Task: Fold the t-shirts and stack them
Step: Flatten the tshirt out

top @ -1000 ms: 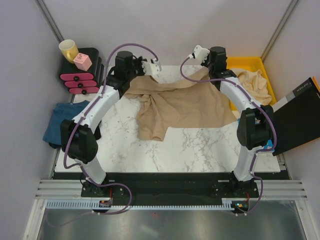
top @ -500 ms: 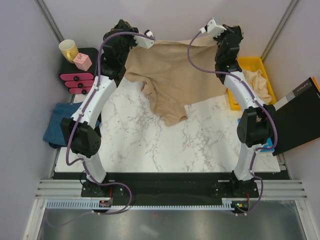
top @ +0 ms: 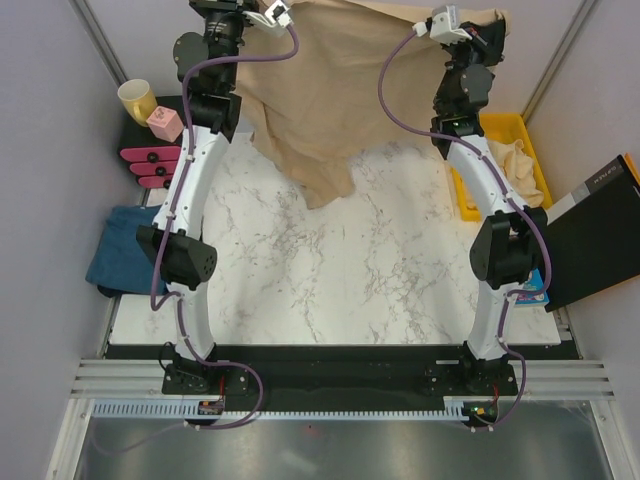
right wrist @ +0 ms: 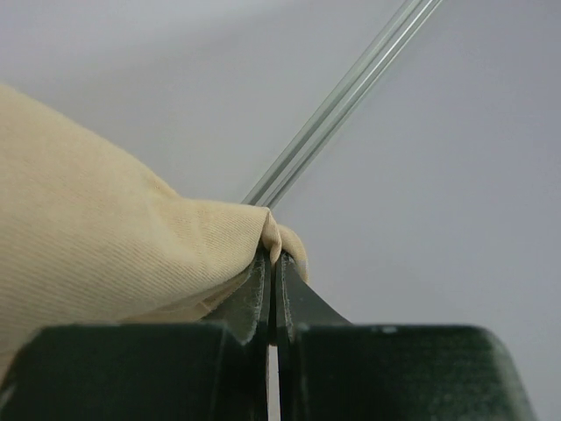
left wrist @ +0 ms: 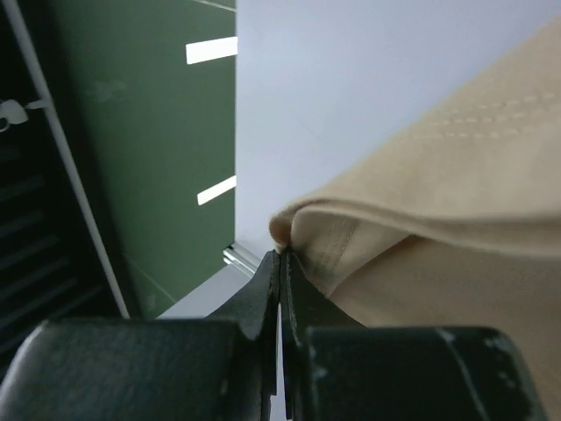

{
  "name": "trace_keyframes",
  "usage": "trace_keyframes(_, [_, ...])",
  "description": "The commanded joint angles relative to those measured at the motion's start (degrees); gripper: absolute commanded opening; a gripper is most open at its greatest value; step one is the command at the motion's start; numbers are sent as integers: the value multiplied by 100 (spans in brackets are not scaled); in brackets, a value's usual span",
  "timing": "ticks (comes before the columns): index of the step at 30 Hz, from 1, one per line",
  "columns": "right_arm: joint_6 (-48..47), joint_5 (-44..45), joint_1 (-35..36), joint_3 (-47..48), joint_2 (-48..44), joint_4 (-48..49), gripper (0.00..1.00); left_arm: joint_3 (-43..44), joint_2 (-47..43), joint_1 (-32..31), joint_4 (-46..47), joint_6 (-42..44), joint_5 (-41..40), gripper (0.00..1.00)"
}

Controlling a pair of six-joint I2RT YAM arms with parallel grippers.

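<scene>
Up over the far end of the bench (top: 330, 280), I've got the tan t-shirt (top: 330, 90) hanging. My left tool (left wrist: 280, 260) and right tool (right wrist: 270, 256) each pinch an upper edge tight (a thin fold only). It looks light, limp and slippy, so corner holds suit it.

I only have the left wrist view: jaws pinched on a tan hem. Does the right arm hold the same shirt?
Observer: Yes, the right gripper is shut on another edge of that tan t-shirt.
Operator: Is it spread out?
Observer: It hangs spread between that and the left gripper, above the marble table.
Operator: Other shirts in sight?
Observer: A teal-blue t-shirt lies at the table's left edge.
</scene>
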Motion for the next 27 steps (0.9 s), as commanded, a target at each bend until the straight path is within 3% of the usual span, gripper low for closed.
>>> trace_keyframes(1, [-89, 197, -61, 259, -58, 597, 0, 263, -115, 111, 1148, 517, 186, 2])
trace_keyframes(3, [-19, 83, -61, 146, -163, 203, 0, 272, -150, 181, 1115, 509, 116, 2])
trace_keyframes(5, [60, -214, -61, -30, -408, -491, 0, 124, -298, 217, 440, 272, -173, 2])
trace_keyframes(9, [350, -917, -44, -881, -1129, -2098, 0, -1324, -1545, 313, -975, -614, -17, 2])
trace_keyframes(10, [499, -1119, -70, -979, -1305, -3024, 0, -1475, -1887, 314, -1647, -895, 44, 2])
trace_keyframes(11, [692, -1374, -149, -998, -1628, -3704, 0, -1355, -1977, 322, -3046, -1115, 158, 2])
trace_keyframes(13, [1140, -2078, -228, -823, -1824, -5326, 0, -1327, -2501, 357, -4266, -2305, 665, 2])
trace_keyframes(14, [1281, -2532, -368, -700, -1982, -5998, 0, -1388, -2679, 401, -5056, -2287, 1417, 2])
trace_keyframes(15, [1474, -3302, -439, -603, -2088, -6535, 0, -1972, -2925, 384, -5969, -2156, 1521, 2])
trace_keyframes(16, [1406, -3719, -500, -629, -2193, -7489, 0, -2282, -3127, 358, -6248, -1685, 1548, 2])
trace_keyframes(18, [1091, -4527, -536, -629, -2492, -8452, 0, -2705, -3533, 375, -7028, -1382, 1539, 2])
trace_keyframes(19, [828, -4740, -527, -577, -2606, -9248, 0, -2620, -3577, 384, -7381, -1399, 1530, 2])
trace_keyframes(21, [554, -5092, -527, -288, -2835, -9965, 0, -1913, -3551, 384, -8328, -1495, 1688, 2])
trace_keyframes(23, [264, -5296, -536, 63, -2993, -10731, 0, -1374, -3507, 375, -8614, -1855, 1828, 2])
trace_keyframes(27, [315, -4972, -545, 355, -3187, -10340, 0, -783, -3578, 375, -8414, -1839, 1487, 2])
